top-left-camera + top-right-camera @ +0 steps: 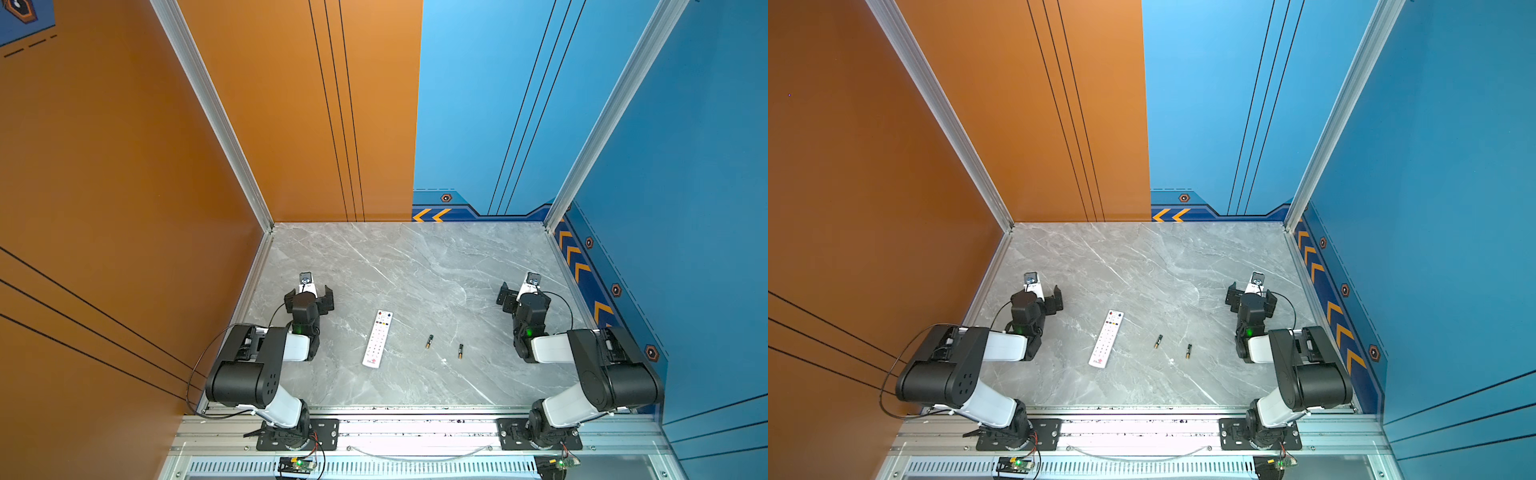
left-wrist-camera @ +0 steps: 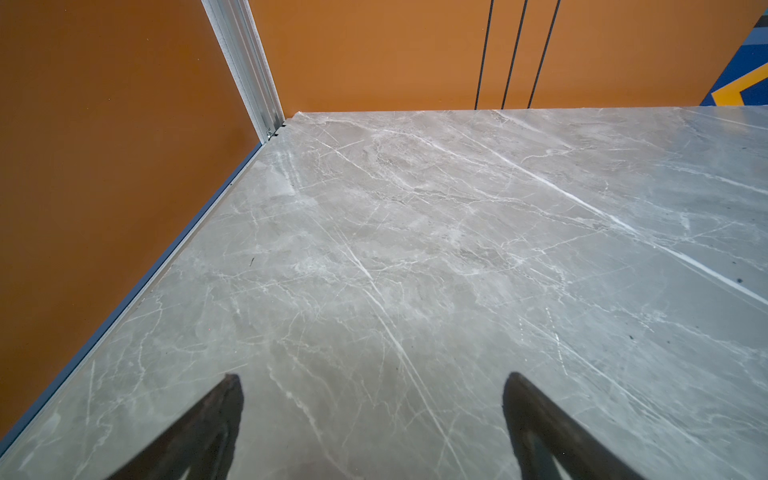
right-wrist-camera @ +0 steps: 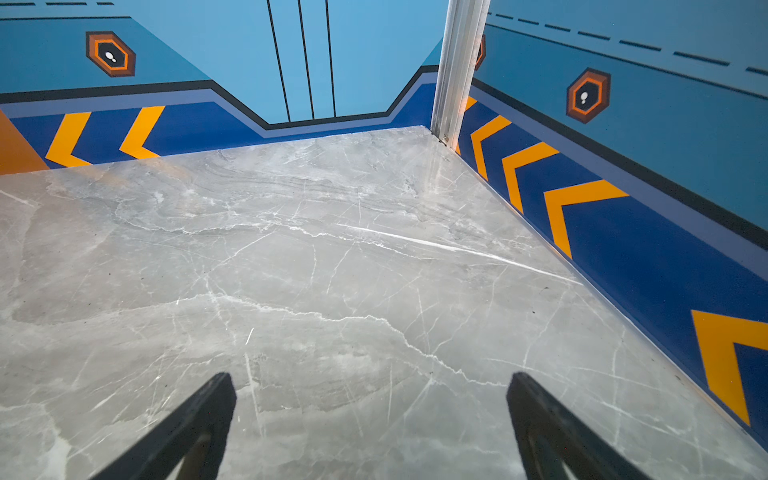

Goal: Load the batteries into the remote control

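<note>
The remote control [image 1: 378,338] [image 1: 1106,338] lies button side up on the grey marble table [image 1: 415,257], left of centre, with its red and blue buttons at the far end. Two batteries lie apart to its right in both top views: one [image 1: 429,341] [image 1: 1158,341] nearer the remote, the other [image 1: 460,351] [image 1: 1189,351] further right. My left gripper [image 1: 309,296] [image 2: 372,376] stands open and empty to the left of the remote. My right gripper [image 1: 524,296] [image 3: 370,374] stands open and empty to the right of the batteries. Neither wrist view shows the remote or the batteries.
An orange wall [image 1: 124,187] bounds the table on the left and far left. Blue walls [image 1: 685,187] bound it on the right and far right. Aluminium posts stand at the two far corners. Both arm bases sit on a rail [image 1: 415,432] along the front edge.
</note>
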Available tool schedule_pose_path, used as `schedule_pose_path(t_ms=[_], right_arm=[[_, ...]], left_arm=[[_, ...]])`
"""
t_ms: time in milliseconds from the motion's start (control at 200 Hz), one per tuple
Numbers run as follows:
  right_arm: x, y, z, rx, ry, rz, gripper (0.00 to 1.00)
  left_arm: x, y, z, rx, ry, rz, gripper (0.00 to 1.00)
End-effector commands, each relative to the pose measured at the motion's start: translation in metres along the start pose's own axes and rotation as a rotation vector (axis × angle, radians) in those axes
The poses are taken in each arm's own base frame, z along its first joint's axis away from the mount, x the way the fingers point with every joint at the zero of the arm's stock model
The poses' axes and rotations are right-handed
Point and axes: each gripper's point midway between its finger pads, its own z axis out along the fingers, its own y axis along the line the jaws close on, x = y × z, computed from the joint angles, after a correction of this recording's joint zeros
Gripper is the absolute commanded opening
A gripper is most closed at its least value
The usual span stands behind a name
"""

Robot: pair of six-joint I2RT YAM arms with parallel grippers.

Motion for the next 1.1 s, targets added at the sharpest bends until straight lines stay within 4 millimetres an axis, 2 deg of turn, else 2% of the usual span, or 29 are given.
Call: schedule_pose_path(t_ms=[0,861,981,1096], right_arm=[[-0.001,-0.002,0.002,0.019,0.003,-0.021,1.00],[-0.001,-0.004,0.003,0.032,0.005,-0.015,1.00],[-0.005,-0.003,0.002,0.018,0.011,-0.013,1.00],[-0.006,-0.001,0.000,0.007,0.002,-0.020,1.00]], left_arm=[[-0.005,-0.002,0.002,0.008,-0.009,0.009,0.98],[-0.004,-0.002,0.002,0.012,-0.007,0.008,0.98],[-0.009,-0.008,0.001,0.046,-0.011,0.018,0.98],[-0.018,-0.003,-0.003,0.023,-0.001,0.015,0.98]])
